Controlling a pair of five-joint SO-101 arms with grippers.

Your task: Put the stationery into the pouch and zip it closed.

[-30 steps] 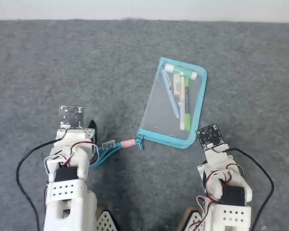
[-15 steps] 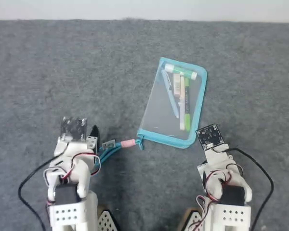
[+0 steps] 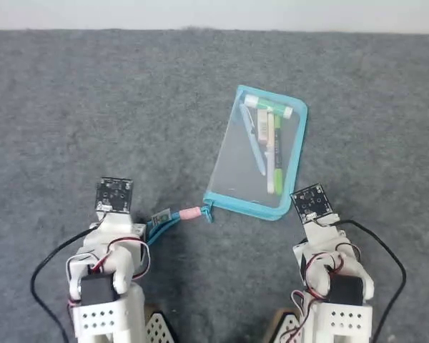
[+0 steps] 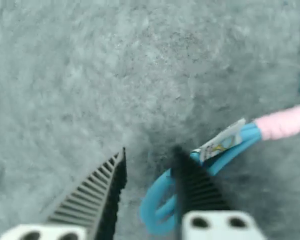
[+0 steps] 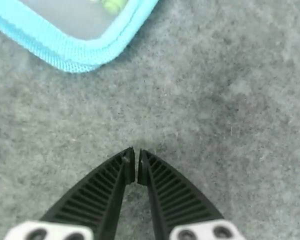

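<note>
Retreating toward its base, the left claw, jaws apart, has the blue strap looped against one finger, which could snag and drag the filled pouch lying just ahead of the right claw, tips together.

The pouch lies on the mat, right of centre, with pens inside along its right side. Its strap trails left to the left gripper. The right gripper sits just before the pouch's near right corner.
</note>
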